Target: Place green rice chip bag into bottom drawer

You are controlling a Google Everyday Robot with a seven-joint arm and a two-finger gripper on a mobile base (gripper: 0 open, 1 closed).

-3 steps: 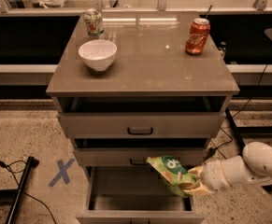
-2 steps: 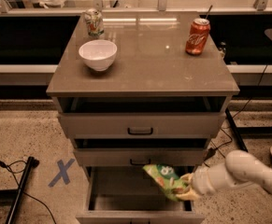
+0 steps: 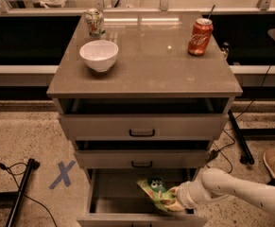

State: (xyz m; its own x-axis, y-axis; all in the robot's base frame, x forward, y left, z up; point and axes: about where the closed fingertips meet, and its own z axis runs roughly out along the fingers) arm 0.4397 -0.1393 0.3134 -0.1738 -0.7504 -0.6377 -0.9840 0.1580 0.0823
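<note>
Bag (image 3: 157, 193) is held inside the open bottom drawer (image 3: 113, 198), below the front edge of the bench (image 3: 165, 74) and toward its front right corner. It is pinched at its right end by the end effector (image 3: 174, 203). Whether it touches the drawer floor cannot be told. The bag is best lowered until it rests on the floor, kept off the front wall, and only then released. Compared with the earlier frame, the bag is lower and further left, deeper in the drawer.
</note>
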